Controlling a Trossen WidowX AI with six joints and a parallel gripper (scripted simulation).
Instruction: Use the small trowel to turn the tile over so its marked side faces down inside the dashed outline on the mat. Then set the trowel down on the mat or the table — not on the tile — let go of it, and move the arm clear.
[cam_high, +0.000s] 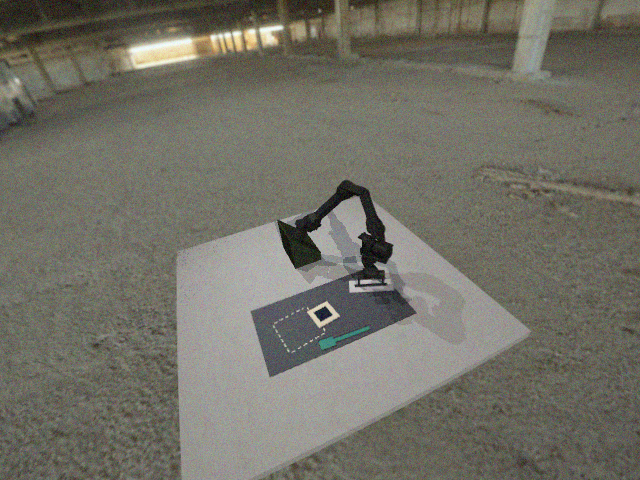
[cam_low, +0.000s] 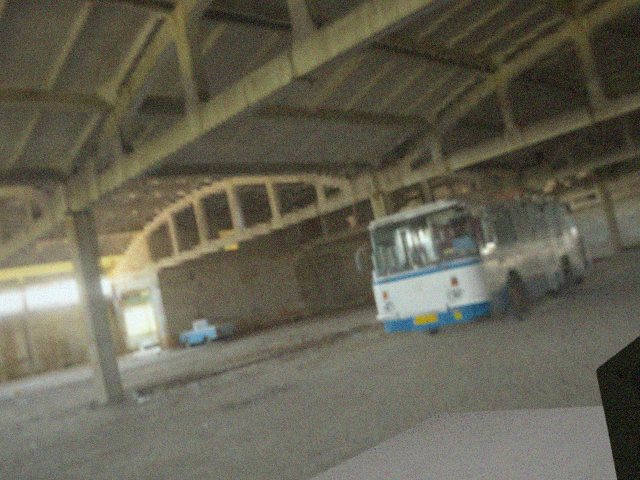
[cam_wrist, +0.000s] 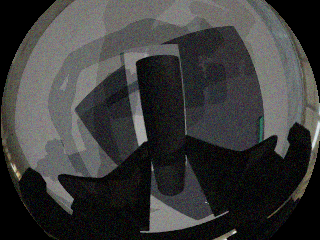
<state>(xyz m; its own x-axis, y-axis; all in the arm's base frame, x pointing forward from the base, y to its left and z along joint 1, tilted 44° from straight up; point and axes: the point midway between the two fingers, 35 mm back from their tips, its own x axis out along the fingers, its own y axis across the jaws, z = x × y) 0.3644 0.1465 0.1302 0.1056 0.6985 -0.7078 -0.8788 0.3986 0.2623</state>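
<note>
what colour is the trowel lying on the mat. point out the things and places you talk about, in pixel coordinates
Teal green all over, blade and handle alike; the trowel (cam_high: 327, 343) (cam_wrist: 261, 129) shows best in the top view.

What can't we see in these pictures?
- Top view: whether the gray mat has tiny marks; too grainy.
- Exterior view: the arm; outside the picture, though a dark block shows, cut off by the edge.
- Wrist view: most of the green trowel; the tool's dark finger and the mat's curved edge leave only a sliver.
</note>
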